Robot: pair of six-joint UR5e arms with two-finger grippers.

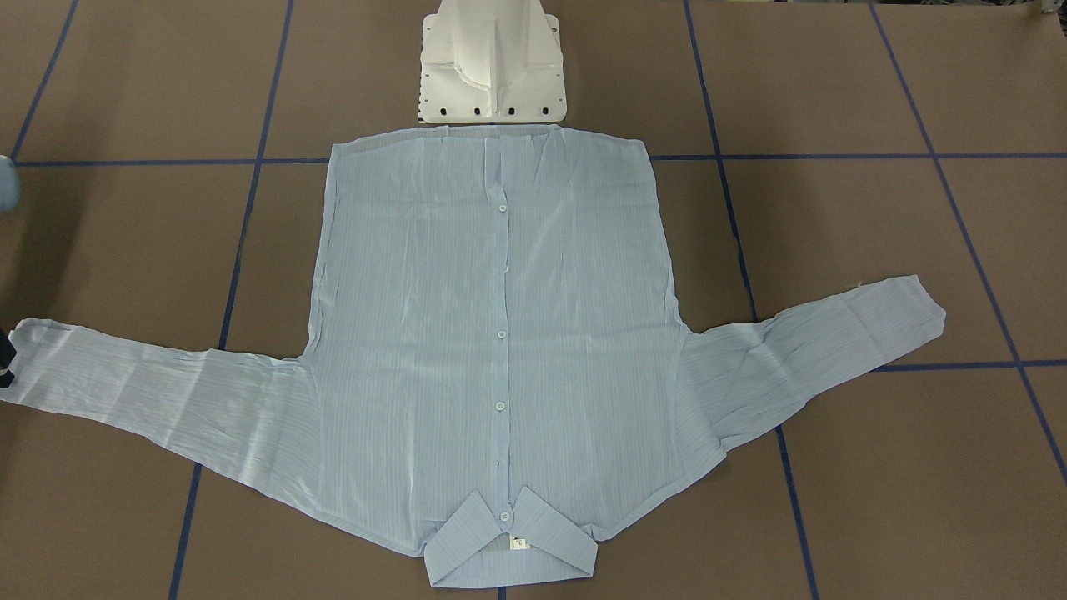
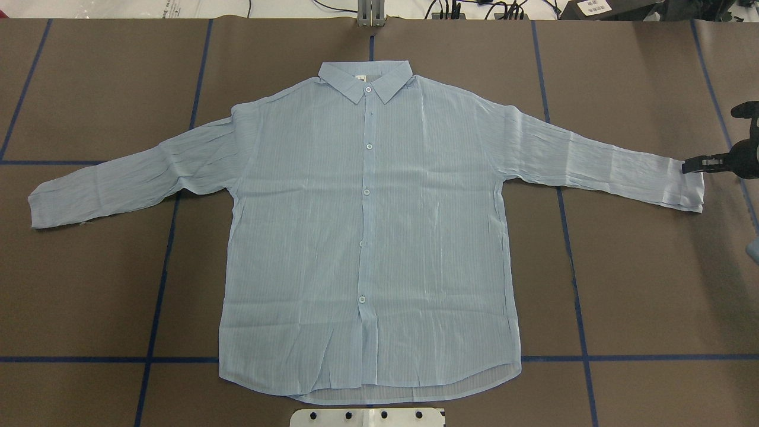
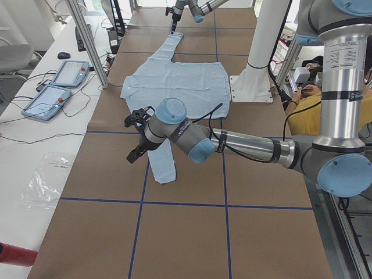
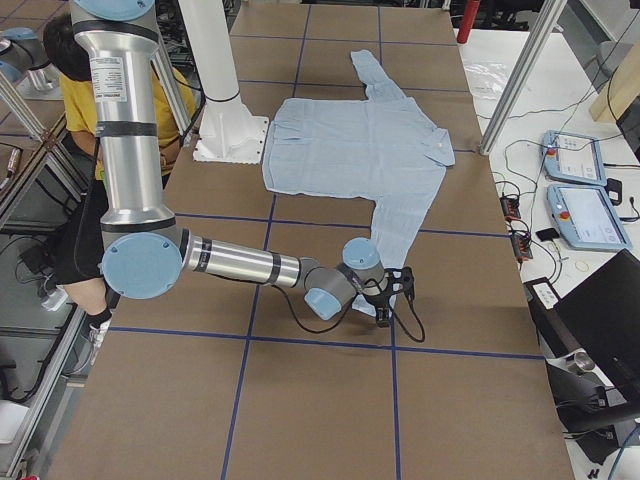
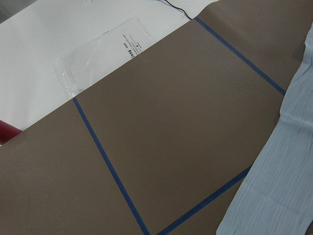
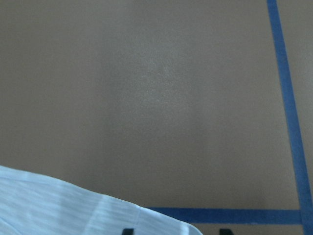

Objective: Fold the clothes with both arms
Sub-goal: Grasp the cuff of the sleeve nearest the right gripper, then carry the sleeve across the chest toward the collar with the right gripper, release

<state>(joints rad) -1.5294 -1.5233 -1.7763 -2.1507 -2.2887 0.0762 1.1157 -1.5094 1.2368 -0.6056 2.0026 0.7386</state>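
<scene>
One thin, floppy shirt (image 2: 415, 237); grab the cuff (image 2: 682, 188) under the right claw (image 2: 691, 166), seemingly spread, empty; left claw (image 3: 131, 139): cannot tell.

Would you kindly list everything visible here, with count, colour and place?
shirt: one, light blue, flat mid-table, sleeves spread
table: one, brown, blue tape grid
pedestal: one, white, at shirt hem
pendants: two, blue-grey, side bench
bag: one, clear, side bench
person: one, yellow top, behind pedestal
arms: two, silver, blue caps, one toward each cuff
left gripper: one, black, near one cuff
right gripper: one, black, open, at opposite cuff
</scene>
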